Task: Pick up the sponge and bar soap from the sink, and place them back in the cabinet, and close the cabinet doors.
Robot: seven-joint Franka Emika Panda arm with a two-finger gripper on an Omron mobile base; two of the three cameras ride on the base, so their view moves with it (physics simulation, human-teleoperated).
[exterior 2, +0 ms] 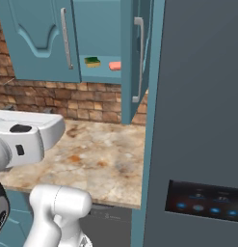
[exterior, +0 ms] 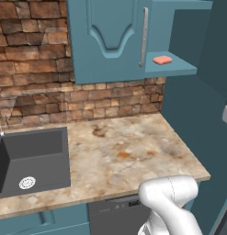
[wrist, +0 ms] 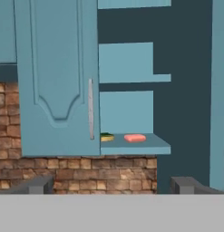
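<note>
The sponge (exterior 2: 92, 61), yellow with a green top, and the pink bar soap (exterior 2: 114, 65) lie side by side on the cabinet's lower shelf (wrist: 145, 146). In the hand view the sponge (wrist: 106, 137) peeks out from behind the left door, with the bar soap (wrist: 134, 138) to its right. The left cabinet door (wrist: 59, 77) is shut. The right door (exterior 2: 135, 62) stands swung out, seen edge-on. My gripper (wrist: 111, 186) is open and empty, back from the cabinet and facing it. The dark sink (exterior: 36, 151) lies at the counter's left.
A brick wall (exterior: 36, 92) backs the marble counter (exterior: 128, 151). A tall dark grey fridge (exterior 2: 202, 120) with a lit panel stands just right of the open door. The sink's white drain (exterior: 27, 182) shows. My white arm (exterior: 170, 202) rises in front of the counter edge.
</note>
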